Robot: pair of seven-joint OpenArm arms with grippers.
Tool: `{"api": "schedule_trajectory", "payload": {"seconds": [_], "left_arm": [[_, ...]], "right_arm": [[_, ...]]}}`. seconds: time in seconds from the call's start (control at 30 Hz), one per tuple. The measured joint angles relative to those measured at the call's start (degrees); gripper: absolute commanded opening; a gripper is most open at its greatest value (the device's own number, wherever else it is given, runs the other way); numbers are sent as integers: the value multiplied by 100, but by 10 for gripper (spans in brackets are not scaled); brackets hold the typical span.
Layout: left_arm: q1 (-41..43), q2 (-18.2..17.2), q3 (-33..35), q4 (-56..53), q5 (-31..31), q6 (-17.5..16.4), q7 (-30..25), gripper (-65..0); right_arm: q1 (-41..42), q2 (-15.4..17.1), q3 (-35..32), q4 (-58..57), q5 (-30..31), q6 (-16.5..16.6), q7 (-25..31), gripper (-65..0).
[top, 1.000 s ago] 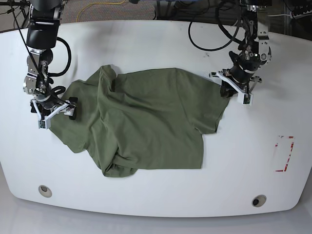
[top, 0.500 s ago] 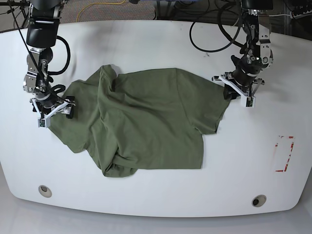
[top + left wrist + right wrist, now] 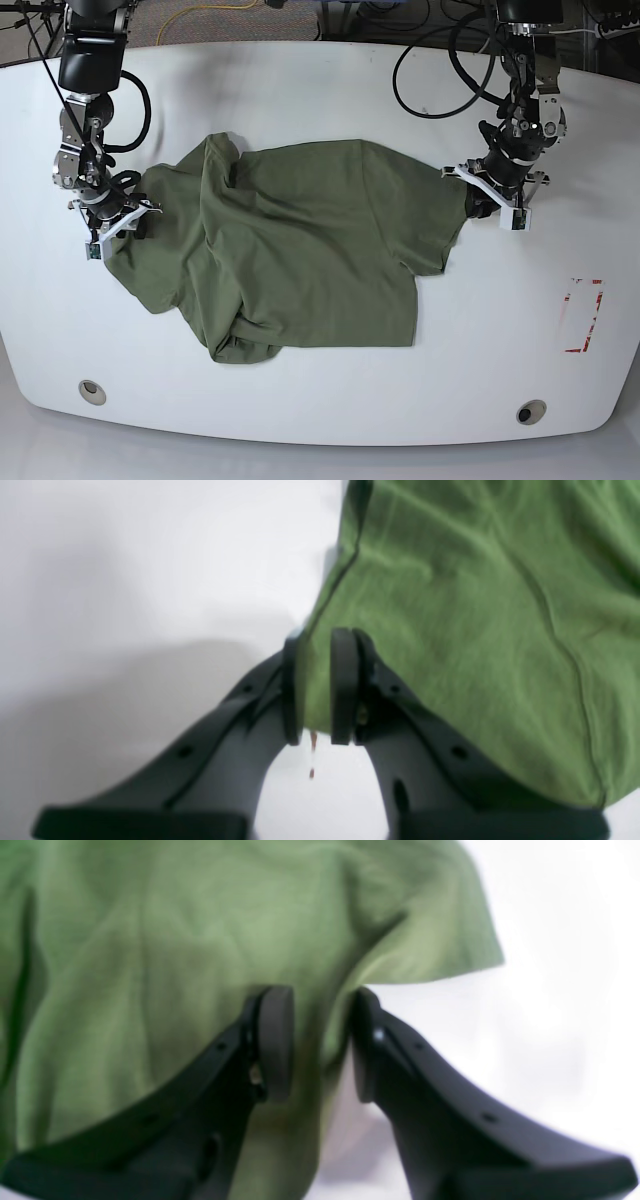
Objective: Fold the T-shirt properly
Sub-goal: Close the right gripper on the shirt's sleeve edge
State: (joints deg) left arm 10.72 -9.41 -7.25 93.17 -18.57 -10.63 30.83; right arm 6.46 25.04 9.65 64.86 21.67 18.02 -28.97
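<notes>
White desk [image 3: 320, 60], T-shirt [image 3: 300, 250] sprawled rumpled mid-frame. Left gripper [image 3: 320, 685] is already shut, empty, over the hem at frame right; right gripper [image 3: 315, 1040] just narrowed its fingers from wide onto the cloth at frame left.

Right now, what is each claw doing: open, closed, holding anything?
Left claw: closed, holding nothing, over the edge of the T-shirt.
Right claw: partly closed around a fold of the T-shirt; a gap shows, so a firm grip cannot be told.
</notes>
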Motion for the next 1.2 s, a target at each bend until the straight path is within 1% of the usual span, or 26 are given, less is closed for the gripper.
{"api": "schedule_trajectory", "payload": {"seconds": [0.03, 0.1, 0.17, 0.3, 0.43, 0.57, 0.7, 0.77, 0.8, 0.9, 1.1, 1.2], "left_arm": [[-11, 2, 0, 2, -2, -2, 0, -590], [-9, 9, 9, 7, -7, -9, -2, -592], [-2, 35, 42, 4, -4, -7, -2, -592], [72, 85, 55, 4, -9, -39, 4, -591], [125, 92, 17, 4, -9, -37, 2, -544], [181, 59, -66, 9, 2, -26, -42, -458], [188, 46, -105, 9, 11, 9, -37, -366], [175, 50, -114, 9, 2, 4, 4, -271], [160, 50, -114, 9, -9, 0, 9, -257], [79, 48, -114, 20, -37, 7, 306, -222], [-66, 55, -138, 61, -79, -9, 498, -195], [-153, 63, -179, 81, -74, -7, 627, -168]], "right_arm": [[2, 4, 0, 0, 0, 0, -17, -548], [13, 22, 13, -42, -2, 0, -13, -580], [26, 50, 20, -103, 22, 7, 13, -598], [28, 57, 31, -164, 26, 4, 66, -601], [48, 61, 46, -282, 63, 26, 160, -606], [57, 59, 42, -328, 66, 26, 240, -599], [57, 57, 44, -334, 66, 26, 243, -595], [57, 57, 44, -332, 66, 26, 245, -602], [57, 57, 46, -323, 66, 26, 245, -602], [55, 50, 50, -293, 68, 24, 240, -601], [39, 48, 48, -269, 63, 24, 240, -598], [39, 46, 48, -267, 66, 22, 243, -599]]}}
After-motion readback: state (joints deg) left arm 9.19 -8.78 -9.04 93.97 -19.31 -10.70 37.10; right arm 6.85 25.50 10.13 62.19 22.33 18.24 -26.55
